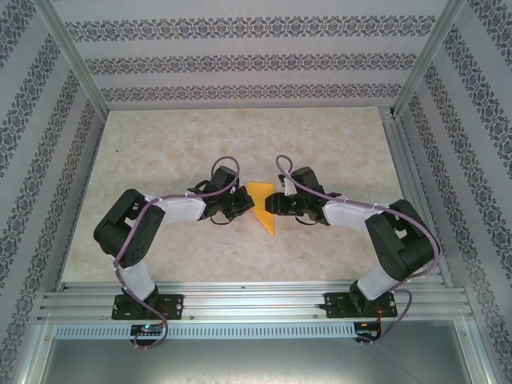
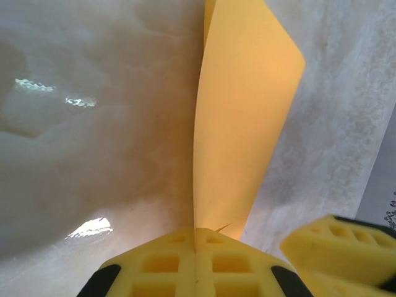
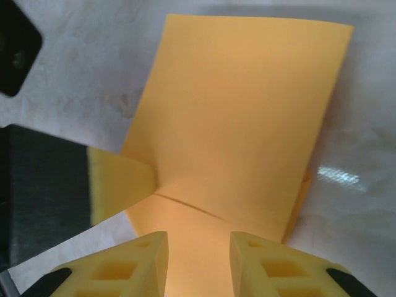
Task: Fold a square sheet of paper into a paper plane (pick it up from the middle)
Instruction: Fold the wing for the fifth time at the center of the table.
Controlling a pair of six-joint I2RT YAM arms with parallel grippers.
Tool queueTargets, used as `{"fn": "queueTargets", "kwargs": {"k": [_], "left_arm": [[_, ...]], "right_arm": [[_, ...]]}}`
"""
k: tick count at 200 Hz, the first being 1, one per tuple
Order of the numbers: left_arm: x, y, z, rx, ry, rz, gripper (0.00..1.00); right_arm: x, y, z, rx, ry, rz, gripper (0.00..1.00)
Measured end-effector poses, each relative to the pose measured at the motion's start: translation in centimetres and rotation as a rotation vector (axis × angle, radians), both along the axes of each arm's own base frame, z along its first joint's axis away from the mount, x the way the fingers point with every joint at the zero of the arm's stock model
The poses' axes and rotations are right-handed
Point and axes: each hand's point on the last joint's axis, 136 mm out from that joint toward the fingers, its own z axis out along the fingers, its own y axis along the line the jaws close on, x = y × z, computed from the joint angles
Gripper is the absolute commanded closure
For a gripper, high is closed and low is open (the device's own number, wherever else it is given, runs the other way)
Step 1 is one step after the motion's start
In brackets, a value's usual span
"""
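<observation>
Starting with the pale mottled table [image 1: 160,160], spreading across the middle of the top view between patterned walls [image 1: 240,60]. Stretching in from the lower left and lower right with the two arms [image 1: 136,232], meeting nose to nose just below frame centre. Flanking the sheet of paper [image 1: 262,210] there, orange-yellow and folded into a narrow wedge tapering toward the bottom of the frame, with the left gripper [image 1: 245,206] against its left side and the right gripper [image 1: 272,203] against its right.

Pinching that sheet [image 2: 241,111] with the left gripper [image 2: 195,260] at the bottom centre of the left wrist view: pressing the yellow fingers [image 2: 154,266] flat together, clamping the paper's lower edge in the seam, letting the rest rise as a tall curling flap toward the top of the frame. Showing one yellow finger [image 2: 337,247] of the right gripper at lower right, just beside the flap.

Holding the right gripper [image 3: 198,266] spread at the bottom of the right wrist view, keeping its two fingers [image 3: 133,269] apart with a plain gap, clamping nothing. Showing the sheet [image 3: 241,111] running up through that gap into the upper centre and right, past a slanting crease just above the fingertips. Touching the paper's left edge at that crease with a yellow fingertip [image 3: 120,182] of the left gripper, jutting in at middle left.
</observation>
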Motion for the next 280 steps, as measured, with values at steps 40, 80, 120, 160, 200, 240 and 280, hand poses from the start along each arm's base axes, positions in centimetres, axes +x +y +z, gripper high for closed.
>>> {"fn": "queueTargets", "kwargs": {"k": [40, 80, 120, 160, 200, 240, 280], "left_arm": [[-0.3, 0.2, -0.3, 0.012, 0.034, 0.015, 0.97], [-0.3, 0.2, -0.1, 0.005, 0.046, 0.023, 0.97], [-0.4, 0.0, 0.0, -0.006, 0.057, 0.023, 0.97], [-0.4, -0.1, 0.1, -0.007, 0.066, 0.023, 0.96], [-0.4, -0.2, 0.1, -0.01, 0.067, 0.02, 0.96], [-0.4, -0.2, 0.0, -0.007, 0.074, 0.019, 0.95], [-0.4, -0.2, 0.0, -0.005, 0.076, 0.019, 0.94]], "right_arm": [[-1.8, 1.0, -0.8, -0.111, -0.09, 0.077, 0.62], [-3.8, 1.5, -2.5, -0.189, -0.173, 0.149, 0.55], [-4.4, 2.1, -3.0, -0.249, -0.336, 0.205, 0.53], [-3.7, 2.5, -3.5, -0.36, -0.474, 0.225, 0.55], [-2.7, 2.1, -3.6, -0.434, -0.545, 0.213, 0.64], [-2.4, 2.3, -3.4, -0.453, -0.583, 0.22, 0.65], [-2.4, 2.5, -3.7, -0.47, -0.598, 0.238, 0.79]]}}
